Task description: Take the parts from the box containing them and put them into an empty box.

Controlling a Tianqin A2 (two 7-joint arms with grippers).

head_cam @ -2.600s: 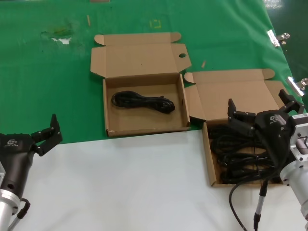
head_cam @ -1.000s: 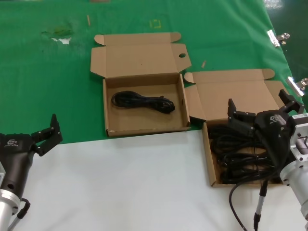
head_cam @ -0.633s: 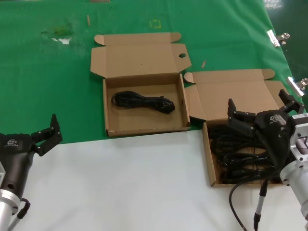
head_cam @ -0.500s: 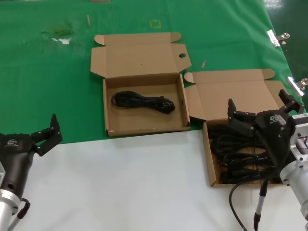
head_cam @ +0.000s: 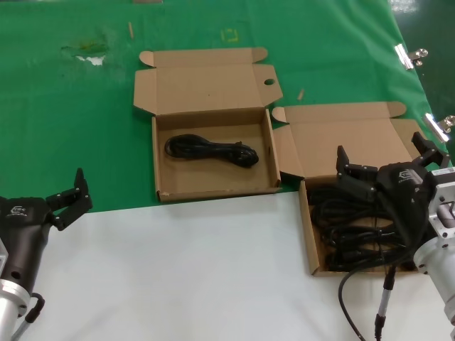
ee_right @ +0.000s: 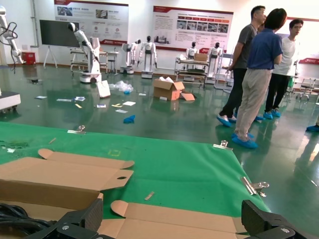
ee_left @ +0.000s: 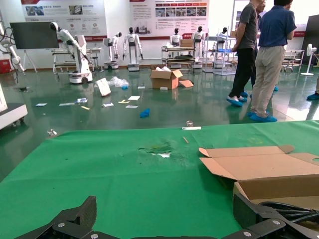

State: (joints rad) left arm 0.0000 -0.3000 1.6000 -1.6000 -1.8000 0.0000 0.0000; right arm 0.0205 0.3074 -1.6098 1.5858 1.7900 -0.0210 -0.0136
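Note:
Two open cardboard boxes lie on the table. The left box (head_cam: 165, 183) holds one coiled black power cord (head_cam: 211, 150). The right box (head_cam: 306, 227) holds several coiled cords (head_cam: 341, 226). My right gripper (head_cam: 387, 158) is open and empty, hovering over the right box's far part and open lid (head_cam: 341, 138). My left gripper (head_cam: 71, 195) is open and empty, low at the near left, apart from both boxes. The left wrist view shows the left box's lid (ee_left: 259, 164) and wall; the right wrist view shows both lids (ee_right: 65, 172).
A green cloth (head_cam: 71, 128) covers the far table; the near part is white (head_cam: 185, 277). Metal clips (head_cam: 409, 55) hold the cloth at the right edge. My right arm's thin cable (head_cam: 384, 298) hangs by the right box. People stand beyond the table (ee_right: 254, 74).

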